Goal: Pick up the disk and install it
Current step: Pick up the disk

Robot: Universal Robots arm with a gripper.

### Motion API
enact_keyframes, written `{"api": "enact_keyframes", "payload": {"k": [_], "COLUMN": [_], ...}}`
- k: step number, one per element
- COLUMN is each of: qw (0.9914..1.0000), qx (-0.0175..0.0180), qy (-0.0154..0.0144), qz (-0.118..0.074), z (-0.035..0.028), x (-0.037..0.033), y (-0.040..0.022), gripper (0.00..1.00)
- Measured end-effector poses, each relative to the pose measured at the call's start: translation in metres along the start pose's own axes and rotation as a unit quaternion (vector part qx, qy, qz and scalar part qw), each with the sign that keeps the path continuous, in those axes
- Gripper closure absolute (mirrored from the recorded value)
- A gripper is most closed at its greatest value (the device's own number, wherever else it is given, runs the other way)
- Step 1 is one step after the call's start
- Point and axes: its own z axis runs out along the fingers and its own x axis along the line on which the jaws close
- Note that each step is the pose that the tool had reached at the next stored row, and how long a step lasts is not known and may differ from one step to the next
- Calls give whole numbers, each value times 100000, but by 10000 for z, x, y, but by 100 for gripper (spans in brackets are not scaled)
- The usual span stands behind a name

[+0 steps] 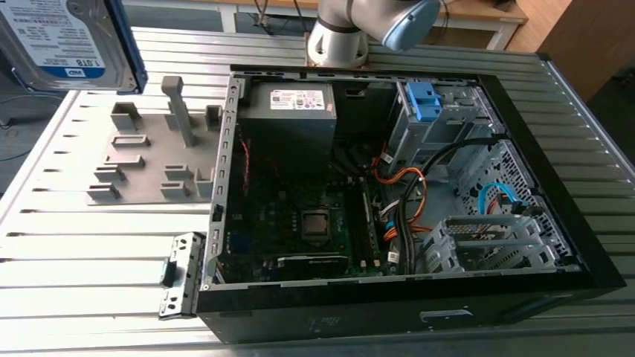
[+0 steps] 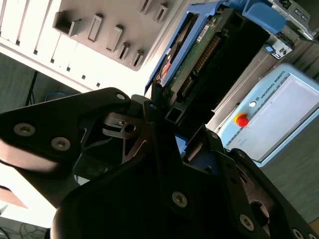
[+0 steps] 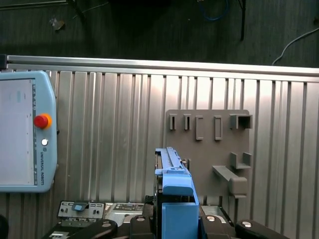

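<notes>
My jaws are clamped tight on the disk (image 1: 62, 41). I hold it aloft at the exterior view's far left, above the desk (image 1: 89, 245) and apart from the open case (image 1: 297, 316).

The exterior view looks down at a slant from high above the ribbed tabletop (image 1: 89, 260). It takes in the grey holder plate (image 1: 149, 160) and the open computer case (image 1: 397, 186) just beside the plate. The disk (image 1: 65, 44) looms very close to this lens, on the plate's side of the case. The first wrist view faces straight down on the plate, sighting along the disk's blue-railed edge, with a teach pendant (image 3: 22, 132) well apart from the plate. The second wrist view sits close behind the fingers (image 2: 158, 139), tilted, looking past the disk to the plate. All three views share plate and disk; both wrist views share the pendant.
</notes>
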Motion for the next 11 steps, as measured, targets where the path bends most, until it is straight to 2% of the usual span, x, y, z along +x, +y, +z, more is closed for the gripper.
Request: {"api": "enact_keyframes", "payload": {"k": [11], "qw": [100000], "qx": [1], "qy": [0], "qz": [1], "z": [3], "x": [6], "y": [-182], "gripper": [64]}}
